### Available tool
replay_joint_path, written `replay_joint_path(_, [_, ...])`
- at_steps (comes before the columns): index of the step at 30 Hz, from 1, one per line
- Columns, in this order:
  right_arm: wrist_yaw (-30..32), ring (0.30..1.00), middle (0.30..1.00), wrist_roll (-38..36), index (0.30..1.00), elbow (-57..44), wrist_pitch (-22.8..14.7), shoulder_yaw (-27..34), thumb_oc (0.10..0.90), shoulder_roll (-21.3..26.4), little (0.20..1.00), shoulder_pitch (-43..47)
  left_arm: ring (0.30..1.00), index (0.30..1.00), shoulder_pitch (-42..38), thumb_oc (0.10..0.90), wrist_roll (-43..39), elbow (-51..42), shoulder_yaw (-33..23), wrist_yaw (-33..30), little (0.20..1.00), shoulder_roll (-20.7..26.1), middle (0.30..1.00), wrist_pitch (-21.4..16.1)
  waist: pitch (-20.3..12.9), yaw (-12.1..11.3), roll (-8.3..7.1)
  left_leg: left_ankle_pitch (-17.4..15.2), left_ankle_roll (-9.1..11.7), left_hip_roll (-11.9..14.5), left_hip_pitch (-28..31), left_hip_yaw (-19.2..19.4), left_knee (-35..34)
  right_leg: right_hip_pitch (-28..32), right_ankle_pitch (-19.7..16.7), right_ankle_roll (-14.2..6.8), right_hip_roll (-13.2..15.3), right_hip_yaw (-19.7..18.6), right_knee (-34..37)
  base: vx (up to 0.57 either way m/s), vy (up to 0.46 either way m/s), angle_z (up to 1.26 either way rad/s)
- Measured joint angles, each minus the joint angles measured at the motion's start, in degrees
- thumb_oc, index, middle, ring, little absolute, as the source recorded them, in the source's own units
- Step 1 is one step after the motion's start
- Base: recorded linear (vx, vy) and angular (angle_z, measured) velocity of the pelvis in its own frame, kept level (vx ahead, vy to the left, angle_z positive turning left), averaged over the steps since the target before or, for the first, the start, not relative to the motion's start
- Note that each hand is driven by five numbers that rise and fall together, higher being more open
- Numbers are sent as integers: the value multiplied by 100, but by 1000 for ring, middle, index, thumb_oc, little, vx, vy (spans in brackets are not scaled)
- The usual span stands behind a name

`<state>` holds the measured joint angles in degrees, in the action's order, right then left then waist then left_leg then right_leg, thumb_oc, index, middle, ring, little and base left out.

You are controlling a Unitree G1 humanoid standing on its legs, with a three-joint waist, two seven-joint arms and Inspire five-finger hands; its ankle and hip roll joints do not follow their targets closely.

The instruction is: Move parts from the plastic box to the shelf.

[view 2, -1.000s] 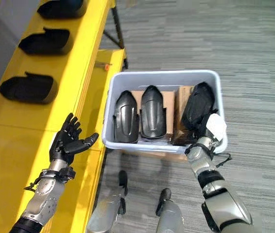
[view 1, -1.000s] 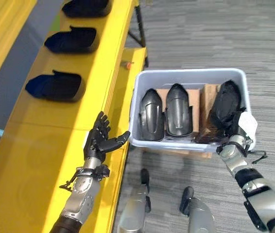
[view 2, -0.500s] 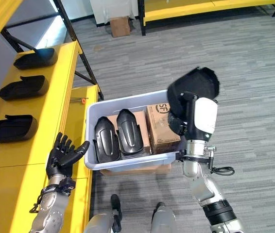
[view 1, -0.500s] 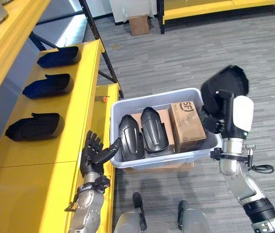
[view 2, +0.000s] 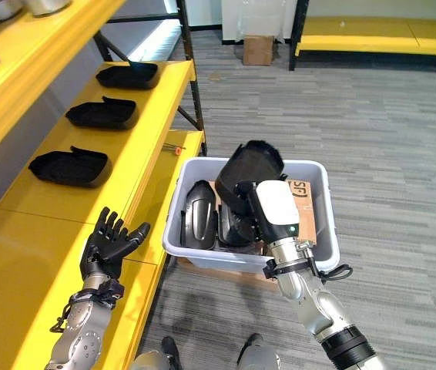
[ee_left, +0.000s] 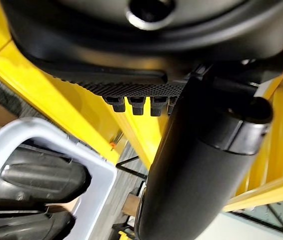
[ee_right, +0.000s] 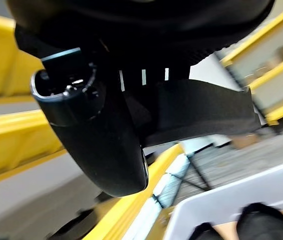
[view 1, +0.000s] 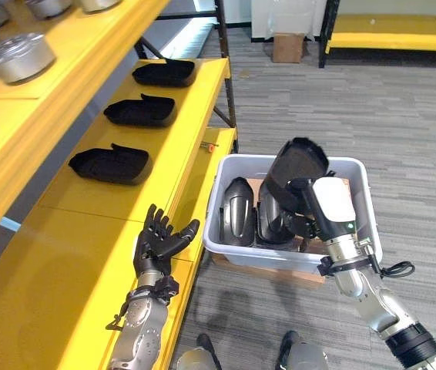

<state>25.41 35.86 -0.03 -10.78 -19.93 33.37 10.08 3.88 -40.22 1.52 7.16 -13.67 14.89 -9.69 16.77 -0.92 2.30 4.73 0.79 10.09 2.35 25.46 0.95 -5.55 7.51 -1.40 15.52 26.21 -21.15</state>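
One black moulded part (view 1: 295, 166) is clamped in the right hand (view 1: 310, 206) above the grey plastic box (view 1: 357, 173), mid-carry, so next it must swing toward the yellow shelf (view 1: 87, 231), where the spread left hand (view 1: 159, 240) hovers empty.

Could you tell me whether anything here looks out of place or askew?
Nothing stands out. Three parts lie in a row on the shelf, two stand in the box, and the right hand holds one part above it.

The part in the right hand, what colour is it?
Black, matte. The part in the right hand shows best in the left eye view.
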Motion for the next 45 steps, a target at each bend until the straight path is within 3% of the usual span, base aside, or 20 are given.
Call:
replay_joint_path(3, [-261, 300, 300, 242, 300, -104, -256, -15, 400, 47, 300, 1, 1000, 1000, 9, 900, 0, 1, 47, 177, 1000, 36, 1000, 113, -84, -92, -152, -75, 37, -121, -214, -5, -30, 10, -95, -176, 42, -57, 132, -32, 163, 38])
replay_joint_path(9, [-621, 300, 300, 750, 300, -456, -740, -230, 400, 326, 300, 172, 1000, 1000, 285, 900, 1, 0, 50, 851, 1000, 510, 1000, 301, -114, -263, -200, 58, -67, -304, -300, -189, -107, 288, -485, -320, 71, 110, 626, -11, 122, 29])
replay_joint_path(12, [-653, 300, 300, 1266, 300, -455, -1106, -420, 400, 588, 300, 435, 1000, 1000, 517, 900, -3, 15, 68, 1236, 1000, 519, 1000, 342, -118, -547, -209, 96, -68, -374, -311, -405, -122, 525, -590, -373, 54, 354, 901, -34, 129, 37])
replay_joint_path(20, [-630, 300, 300, 2069, 300, -454, -1816, -874, 400, 885, 300, 1122, 1000, 1000, 737, 900, -7, 42, 215, 1698, 1000, 694, 1000, 336, -231, -921, -402, 196, -139, -433, -544, -1111, -190, 839, -464, -477, -118, 376, 1065, -52, 31, 48])
replay_joint_path(23, [-506, 300, 300, 2293, 300, -400, -1721, -889, 400, 1153, 300, 965, 1000, 1000, 426, 900, -4, 248, 420, 1977, 1000, 665, 1000, 349, -240, -749, -342, 288, -250, -584, -741, -1928, -295, 709, -347, -518, -85, -390, 190, -21, -120, 146])
replay_joint_path(24, [-505, 300, 300, 2380, 300, -387, -1635, -896, 400, 1176, 300, 855, 1000, 1000, 402, 900, 0, 240, 485, 2094, 1000, 709, 1000, 355, -242, -673, -338, 268, -324, -584, -709, -2060, -324, 455, -348, -511, -70, -958, -522, -42, -413, 214])
replay_joint_path(25, [-432, 300, 300, 2439, 300, -405, -1496, -904, 400, 1203, 300, 626, 1000, 1000, 366, 900, 2, 216, 644, 2220, 1000, 896, 1000, 346, -250, -492, -340, 412, -362, -659, -806, -2651, -340, 8, -3, -544, -305, -2204, -1296, -43, -400, 218])
replay_joint_path(28, [-324, 300, 300, 2601, 300, -413, -1496, -985, 400, 1196, 300, 631, 1000, 1000, 383, 900, -16, 87, 621, 2291, 1000, 1355, 1000, 355, -261, -439, -449, 431, -398, -558, -1060, -2597, -534, -254, 289, -507, -591, -2820, -46, -64, -314, 155])
replay_joint_path(30, [-327, 300, 300, 2748, 300, -489, -1558, -1040, 400, 1131, 300, 702, 1000, 1000, 576, 900, -306, -79, 392, 2102, 1000, 1582, 1000, 407, -231, -533, -566, 486, -41, -548, -1150, -2535, -556, -398, 72, -173, -660, -2486, 819, -38, -236, 90])
replay_joint_path(32, [-360, 300, 300, 2740, 300, -653, -1618, -1050, 400, 1133, 300, 701, 1000, 1000, 690, 900, -685, -18, 204, 1848, 1000, 1434, 1000, 441, -172, -575, -661, 372, 224, -607, -1271, -2613, -275, -289, -172, -302, -471, -2371, 945, -29, -239, 43])
replay_joint_path(33, [-386, 300, 300, 2686, 300, -703, -1657, -1137, 400, 1227, 300, 882, 1000, 1000, 706, 900, -820, 95, 153, 1774, 1000, 1211, 1000, 432, -160, -719, -522, -86, 162, -598, -1570, -2746, 985, -243, -175, -426, -543, -2423, 1226, -29, -266, -53])
replay_joint_path(34, [-405, 300, 300, 2657, 300, -827, -1677, -1166, 400, 1469, 300, 1055, 1000, 1000, 807, 900, -894, 69, 75, 1795, 1000, 830, 1000, 412, -151, -929, -144, -296, 357, -187, -1411, -2669, 830, -351, -150, -406, -911, -2346, 545, -31, -221, -53])
replay_joint_path(35, [-451, 300, 300, 2556, 300, -843, -1664, -1203, 400, 1525, 300, 1149, 1000, 1000, 836, 900, -893, 31, 3, 1813, 1000, 667, 1000, 388, -157, -937, -204, -297, 354, -162, -1360, -2652, 590, -426, 194, -192, -972, -2110, -399, -29, -178, -22])
replay_joint_path(36, [-524, 300, 300, 2409, 300, -820, -1682, -1262, 400, 1574, 300, 1277, 1000, 1000, 902, 900, -883, -11, 47, 1820, 1000, 654, 1000, 290, -160, -922, -336, -58, 428, -171, -1194, -2665, 286, -131, 358, 2, -1040, -1730, -425, -23, -108, 26])
replay_joint_path(37, [-591, 300, 300, 2353, 300, -801, -1705, -1286, 400, 1596, 300, 1425, 1000, 1000, 952, 900, -882, -70, 51, 1836, 1000, 679, 1000, 233, -141, -956, -438, 299, 418, -174, -1118, -2665, 106, 251, 482, 53, -1047, -1496, 65, -75, -110, 47])
replay_joint_path(38, [-623, 300, 300, 2149, 300, -504, -1675, -1281, 400, 1572, 300, 1552, 1000, 1000, 892, 900, -873, 71, 155, 1958, 1000, 601, 1000, 90, -5, -985, -389, 258, 286, -86, -994, -2632, -188, 688, 315, -4, -1194, -1192, 628, -171, -100, 101])
replay_joint_path(39, [-839, 300, 300, 2133, 300, -320, -1527, -1253, 400, 1629, 300, 1352, 1000, 1000, 708, 900, -830, 324, 284, 2186, 1000, 616, 1000, 115, 27, -826, -464, -132, -312, -51, -1028, -2056, -106, 759, 317, 86, -1036, -818, 603, -171, -72, 123])
replay_joint_path(40, [-890, 300, 300, 2120, 300, -213, -1498, -1250, 400, 1635, 300, 1271, 1000, 1000, 668, 900, -816, 470, 347, 2232, 1000, 616, 1000, 130, 69, -786, -533, -297, -409, -43, -1077, -1673, 153, 818, 334, 110, -916, -703, 647, -124, -33, 104])
replay_joint_path(43, [-920, 300, 300, 2114, 300, -192, -1303, -1151, 400, 1714, 300, 736, 1000, 1000, 776, 900, -657, 572, 512, 2433, 1000, 641, 1000, 234, 35, -537, -440, -124, -69, -46, -873, -1325, 250, 963, 316, 36, -871, -453, 808, -4, 16, 51])
replay_joint_path(45, [-1062, 300, 300, 2050, 300, -173, -1083, -1200, 400, 1684, 300, 604, 1000, 1000, 765, 900, -655, 546, 550, 2439, 1000, 682, 1000, 251, 48, -475, -453, 324, 157, -57, -844, -1384, 126, 971, 318, -32, -875, -453, 797, 27, 22, 13])
